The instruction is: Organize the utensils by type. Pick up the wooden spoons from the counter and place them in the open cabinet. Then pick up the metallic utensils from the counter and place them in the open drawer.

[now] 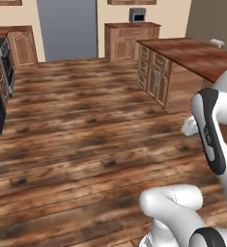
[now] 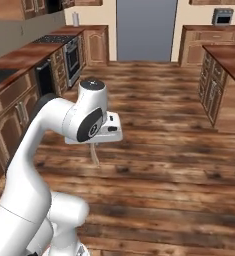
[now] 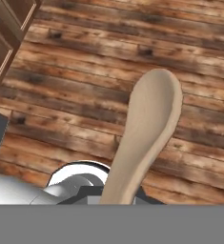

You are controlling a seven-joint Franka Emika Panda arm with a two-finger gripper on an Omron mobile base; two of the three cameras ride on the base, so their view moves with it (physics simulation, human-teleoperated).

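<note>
Pale beige wooden spoon (image 3: 144, 138) is clamped in the gripper (image 3: 117, 199), jaws narrow on its handle; bowl end sticks out away from the hand, w/ plank floor (image 3: 85, 71) behind it in hand view; in right base view the spoon (image 2: 94, 153) hangs as a thin pale stick below the gripper (image 2: 93, 145), above the floor, not touching it; arm is folded, hand held roughly mid-room, well apart from any counter; dark reddish-brown counter (image 1: 192, 53) sits off to the robot's right, w/ cabinet fronts (image 1: 156, 77) under it; another counter run w/ a stove (image 2: 64, 45) along the left wall; small microwave-like box (image 1: 137, 15) on the far cabinet unit; dark cabinet door corner (image 3: 6, 38) at upper left of hand view; other spoons: can't tell where.
</note>
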